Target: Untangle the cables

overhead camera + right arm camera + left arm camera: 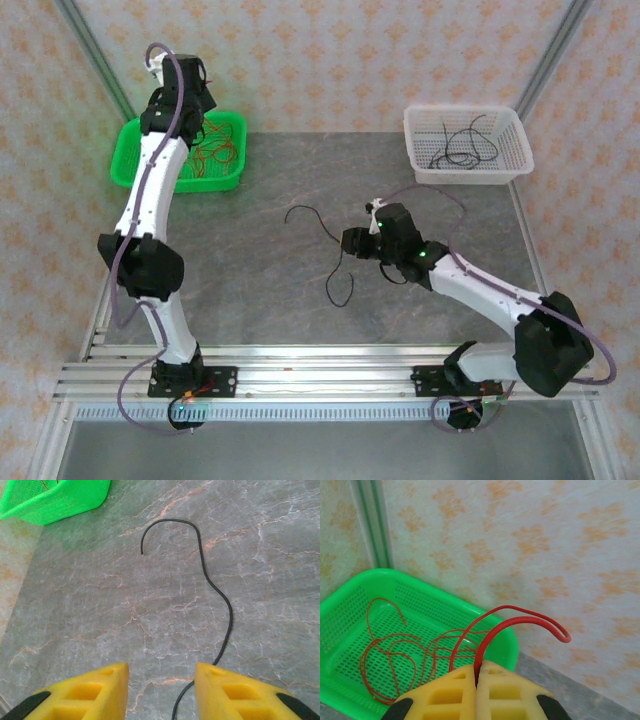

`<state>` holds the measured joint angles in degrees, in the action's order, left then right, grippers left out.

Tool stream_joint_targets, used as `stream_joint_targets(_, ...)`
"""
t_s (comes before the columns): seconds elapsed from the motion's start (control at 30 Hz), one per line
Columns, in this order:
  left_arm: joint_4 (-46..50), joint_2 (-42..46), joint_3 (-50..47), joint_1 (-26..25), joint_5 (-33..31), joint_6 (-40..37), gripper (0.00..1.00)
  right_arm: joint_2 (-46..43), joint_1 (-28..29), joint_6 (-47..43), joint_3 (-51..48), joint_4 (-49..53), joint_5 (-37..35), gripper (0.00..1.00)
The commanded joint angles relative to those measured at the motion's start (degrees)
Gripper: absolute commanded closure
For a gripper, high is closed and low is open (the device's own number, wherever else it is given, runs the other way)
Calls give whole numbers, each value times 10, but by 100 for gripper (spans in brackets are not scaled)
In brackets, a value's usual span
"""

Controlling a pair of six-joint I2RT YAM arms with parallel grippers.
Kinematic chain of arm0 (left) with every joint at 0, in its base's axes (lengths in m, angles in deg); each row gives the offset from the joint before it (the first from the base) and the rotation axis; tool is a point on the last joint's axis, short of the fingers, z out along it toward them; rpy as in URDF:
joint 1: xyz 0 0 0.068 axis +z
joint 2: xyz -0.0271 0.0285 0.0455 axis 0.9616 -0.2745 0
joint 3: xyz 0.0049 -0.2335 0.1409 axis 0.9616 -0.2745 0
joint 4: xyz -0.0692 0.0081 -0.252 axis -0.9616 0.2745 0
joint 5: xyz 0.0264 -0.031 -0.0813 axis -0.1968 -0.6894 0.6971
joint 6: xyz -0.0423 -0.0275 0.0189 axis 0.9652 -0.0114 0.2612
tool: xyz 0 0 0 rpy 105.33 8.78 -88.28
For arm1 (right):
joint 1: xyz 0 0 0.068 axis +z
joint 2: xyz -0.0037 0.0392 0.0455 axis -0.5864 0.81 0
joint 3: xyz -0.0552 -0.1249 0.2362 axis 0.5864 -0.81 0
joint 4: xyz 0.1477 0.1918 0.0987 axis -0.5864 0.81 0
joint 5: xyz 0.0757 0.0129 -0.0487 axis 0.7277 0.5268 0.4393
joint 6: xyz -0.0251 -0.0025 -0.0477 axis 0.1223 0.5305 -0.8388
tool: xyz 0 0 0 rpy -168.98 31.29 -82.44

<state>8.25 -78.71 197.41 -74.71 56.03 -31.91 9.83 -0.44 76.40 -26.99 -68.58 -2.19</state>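
Close-up from the left wrist: the left gripper (477, 677) is pinched tight on a red cable (530, 616), which rises out of the closed fingers, arcs ahead and to the right, and bends back in a loop. Below that gripper and ahead to its left sits the green basket (350, 605), with more red cables (395, 652) coiled loosely on its mesh floor. Over to the right wrist: the right gripper (161, 680) has its jaws apart above the counter (90, 610). A black cable (222, 600) lies flat on the stone, running from between the fingers out ahead in an S-bend and finishing in a hook. The gripper isn't clamping it. The overhead view adds a white basket (468, 176) well ahead and to the right of the right gripper, with a few black cables (462, 145) curled inside. It also puts the left gripper up over the green basket, well apart from the right one.
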Motion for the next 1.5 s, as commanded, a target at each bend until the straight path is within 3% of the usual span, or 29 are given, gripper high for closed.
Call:
stream_joint_targets(0.0, -13, -37, 16, 29, -17, 36, 100, -22, 0, -13, 7, 39, -31, 61)
stream_joint_targets(0.3, -168, -71, -103, 91, 25, 153, 100, -24, 0, -29, -10, 42, -38, 61)
stream_joint_targets(0.73, -372, -70, -298, 130, 26, 242, 100, 11, 0, -32, -5, 31, -27, 61)
stream_joint_targets(1.13, -367, -116, -300, 135, 57, 235, 100, 18, 0, -28, 3, 32, -23, 61)
stream_joint_targets(1.47, -333, -96, -261, 134, 69, 212, 46, 19, 0, -22, 6, 31, -24, 61)
